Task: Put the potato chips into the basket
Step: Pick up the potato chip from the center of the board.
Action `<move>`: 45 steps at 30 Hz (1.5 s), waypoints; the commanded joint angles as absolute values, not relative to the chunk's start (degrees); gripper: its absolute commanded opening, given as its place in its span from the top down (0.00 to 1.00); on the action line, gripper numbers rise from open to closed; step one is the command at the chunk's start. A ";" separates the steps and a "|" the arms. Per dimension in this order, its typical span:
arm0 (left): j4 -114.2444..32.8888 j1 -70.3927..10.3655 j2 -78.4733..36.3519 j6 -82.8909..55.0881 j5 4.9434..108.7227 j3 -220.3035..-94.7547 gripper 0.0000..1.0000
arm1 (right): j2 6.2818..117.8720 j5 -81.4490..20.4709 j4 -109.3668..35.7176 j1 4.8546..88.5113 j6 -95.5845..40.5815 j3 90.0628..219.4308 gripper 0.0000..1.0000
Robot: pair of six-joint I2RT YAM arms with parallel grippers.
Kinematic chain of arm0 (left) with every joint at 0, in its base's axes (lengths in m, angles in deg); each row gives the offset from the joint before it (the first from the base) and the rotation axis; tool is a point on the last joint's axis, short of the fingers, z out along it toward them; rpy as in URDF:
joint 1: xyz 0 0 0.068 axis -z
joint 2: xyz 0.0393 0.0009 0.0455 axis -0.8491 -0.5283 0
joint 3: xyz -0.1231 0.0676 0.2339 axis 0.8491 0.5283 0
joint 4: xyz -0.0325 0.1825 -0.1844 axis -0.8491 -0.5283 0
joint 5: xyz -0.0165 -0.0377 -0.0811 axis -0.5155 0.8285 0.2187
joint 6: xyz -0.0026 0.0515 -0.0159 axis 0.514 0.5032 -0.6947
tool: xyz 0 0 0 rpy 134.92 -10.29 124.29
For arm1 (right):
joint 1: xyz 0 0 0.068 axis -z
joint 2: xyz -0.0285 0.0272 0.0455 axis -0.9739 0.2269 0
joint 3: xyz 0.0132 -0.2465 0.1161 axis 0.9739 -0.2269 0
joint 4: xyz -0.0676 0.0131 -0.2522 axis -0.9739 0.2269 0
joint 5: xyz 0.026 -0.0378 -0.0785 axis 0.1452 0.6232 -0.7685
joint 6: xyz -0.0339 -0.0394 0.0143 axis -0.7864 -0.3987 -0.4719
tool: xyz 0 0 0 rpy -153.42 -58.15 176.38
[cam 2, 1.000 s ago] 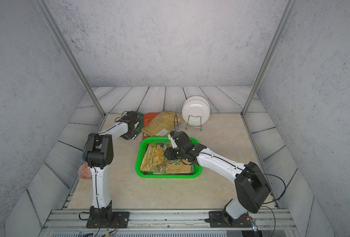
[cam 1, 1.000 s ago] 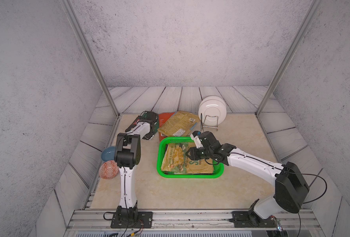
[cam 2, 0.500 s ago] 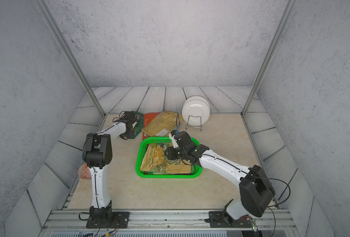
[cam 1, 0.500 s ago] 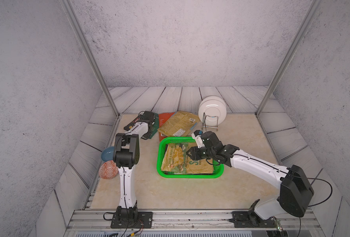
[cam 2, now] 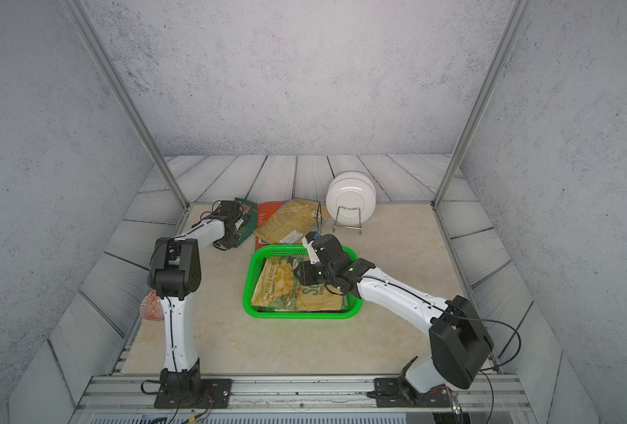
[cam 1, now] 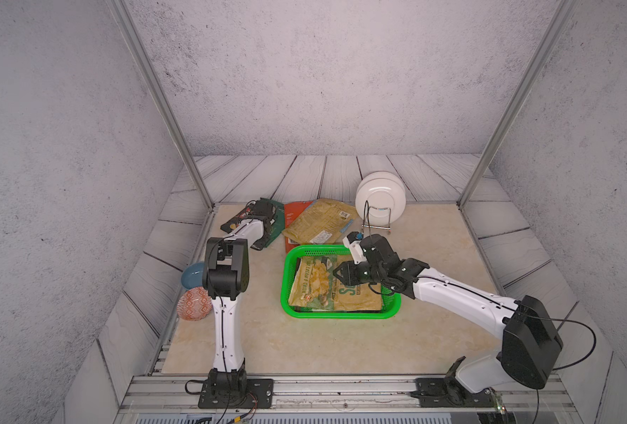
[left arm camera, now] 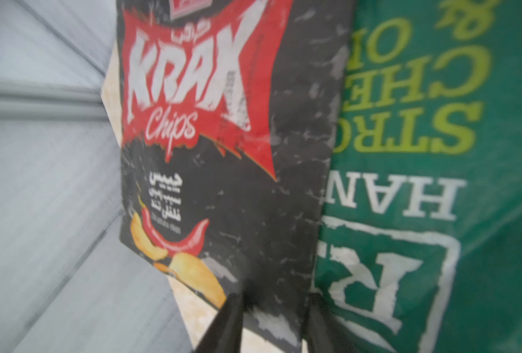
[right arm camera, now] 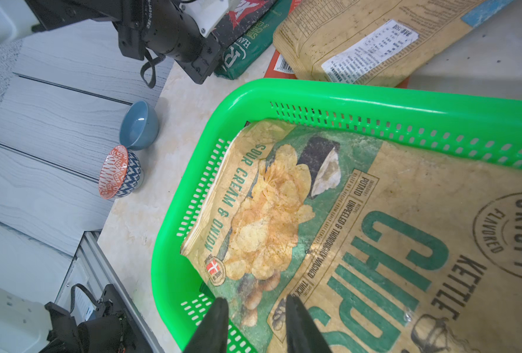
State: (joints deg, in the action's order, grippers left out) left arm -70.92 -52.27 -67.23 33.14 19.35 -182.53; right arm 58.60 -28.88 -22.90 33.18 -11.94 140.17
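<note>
Between the jaws of the left pincer [left arm camera: 275, 298] sits a black crinkly "KRAK Chips" bag [left arm camera: 253, 183]; whether clamped, I cannot tell. Next it likely needs lifting to the bright green mesh plastic basket [right arm camera: 376, 101], where, under the narrowly parted, empty right pincer [right arm camera: 256, 301], a tan "KETTLE CHIPS" bag [right arm camera: 406, 198] already lies.

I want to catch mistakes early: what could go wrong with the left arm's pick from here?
The jaws of the left gripper straddle only the edge of the black crinkly KRAK bag, so it may slip on lifting. The dark green crinkly bag lies against it and could get dragged along.
</note>
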 commanded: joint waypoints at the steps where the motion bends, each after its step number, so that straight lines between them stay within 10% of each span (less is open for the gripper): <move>1: -71.83 -53.76 -68.00 33.11 19.20 -181.63 0.71 | 56.00 -27.79 -23.72 33.19 -11.68 139.78 0.65; 11: -66.02 -54.41 -59.69 35.13 17.39 -174.75 1.00 | 55.06 -27.72 -23.83 33.08 -11.70 139.96 0.66; 45: -83.17 -53.98 -28.32 28.89 36.45 -173.44 1.00 | 46.10 -33.12 -23.43 33.15 -13.44 136.01 0.66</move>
